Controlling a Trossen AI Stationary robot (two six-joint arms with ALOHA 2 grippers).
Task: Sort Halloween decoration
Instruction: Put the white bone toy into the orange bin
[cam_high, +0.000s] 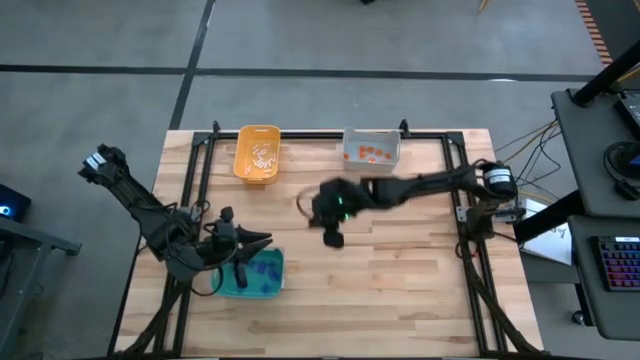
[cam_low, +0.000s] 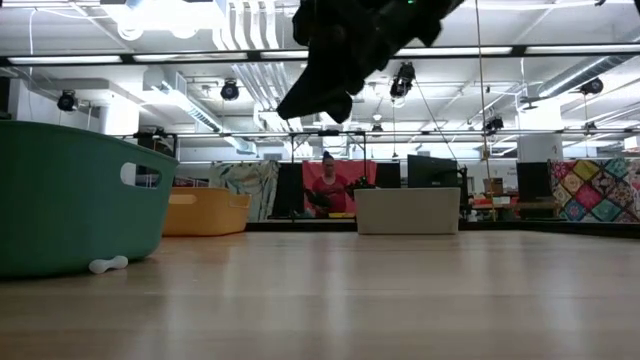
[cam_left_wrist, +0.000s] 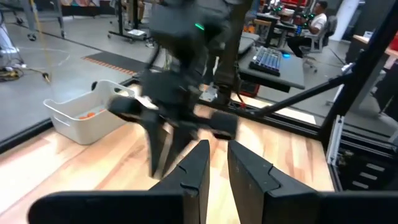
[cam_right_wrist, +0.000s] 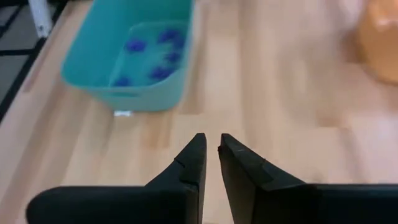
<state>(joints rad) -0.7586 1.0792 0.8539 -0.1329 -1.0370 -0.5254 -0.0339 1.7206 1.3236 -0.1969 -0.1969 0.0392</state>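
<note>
Right gripper (cam_high: 331, 238) hangs mid-frame in the high view with nothing visible between its fingers, while the left gripper (cam_high: 262, 239) sits lower left over the teal bin (cam_high: 252, 290), where purple trinkets (cam_high: 262, 270) lie. Low view: a white trinket (cam_low: 108, 264) lies on the table at lower left, touching or just beside the bin, long axis roughly across the frame. Right wrist view: both fingers near-closed and empty, the trinket up-left of them against the bin wall; judged by the high view, the left arm is nearer.
</note>
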